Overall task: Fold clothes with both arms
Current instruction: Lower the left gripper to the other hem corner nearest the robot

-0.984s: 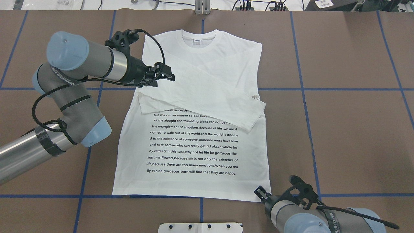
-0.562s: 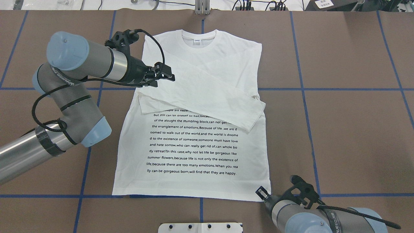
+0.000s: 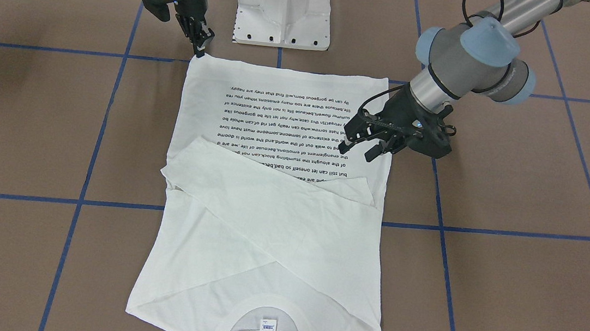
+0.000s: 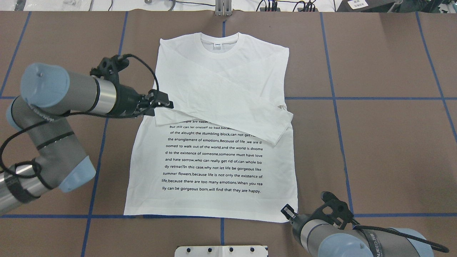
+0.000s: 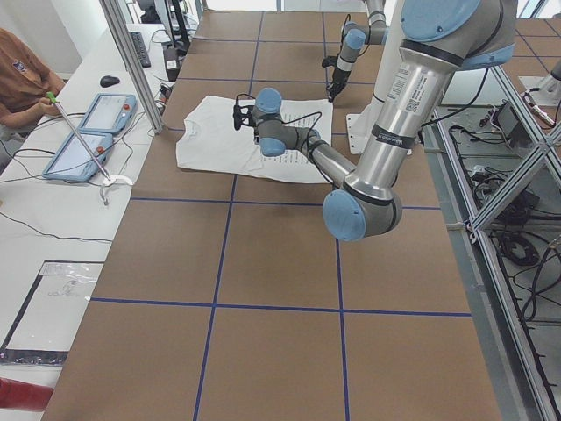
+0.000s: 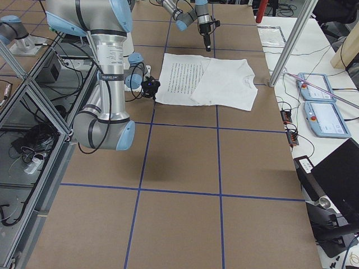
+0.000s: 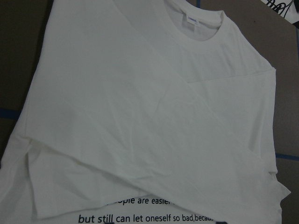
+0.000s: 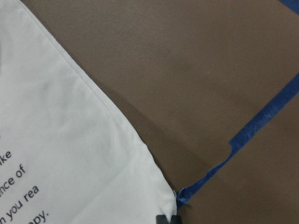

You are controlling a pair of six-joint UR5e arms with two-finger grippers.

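Note:
The white long-sleeved T-shirt (image 4: pixel 214 167) lies flat, text side up, collar (image 4: pixel 219 44) at the far end, both sleeves folded across the chest. It also shows in the front view (image 3: pixel 265 239). My left gripper (image 4: pixel 165 100) is open and empty, hovering over the shirt's left edge by the folded sleeve's cuff; its fingers stand apart in the front view (image 3: pixel 355 151). My right gripper (image 4: pixel 286 211) is shut, its tips at the near right hem corner (image 8: pixel 170 198). Cloth is between them. The corner is puckered up.
The white metal pedestal (image 3: pixel 284 5) stands at the table's near edge, just behind the hem. Blue tape lines (image 4: pixel 357 98) cross the brown table cover. Cables and devices lie beyond the far edge (image 4: pixel 285 5).
My left arm has pulled back, moving its gripper from over the shirt's upper chest down to the shirt's left edge by the cuff. The right gripper has barely moved. The shirt is unchanged except for the puckered corner.

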